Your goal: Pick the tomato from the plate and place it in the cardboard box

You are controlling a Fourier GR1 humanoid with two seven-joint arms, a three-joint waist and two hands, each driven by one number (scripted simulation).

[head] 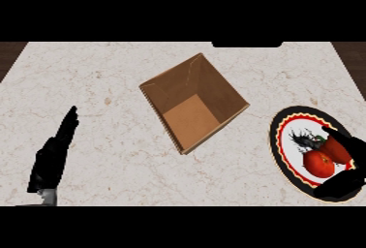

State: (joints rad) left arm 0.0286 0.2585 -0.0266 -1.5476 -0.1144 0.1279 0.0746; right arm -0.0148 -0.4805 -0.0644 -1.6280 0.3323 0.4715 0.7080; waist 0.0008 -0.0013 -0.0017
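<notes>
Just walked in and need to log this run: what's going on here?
The robot's right hand is open around a tomato that sits on the plate at the counter's right side. The open cardboard box stands in the middle with nothing in it. The left hand rests open at the left.

The open brown cardboard box (194,101) stands mid-frame, tilted, its walls the main obstacle on the pale marble counter (107,63). Bare counter lies between the box and the round plate with a red and black rim (280,145) at the right. The black right hand (343,164) covers the plate's right side, open around the red tomato (319,163). The black left hand (53,152) occupies the lower left; the upper left is bare.
</notes>
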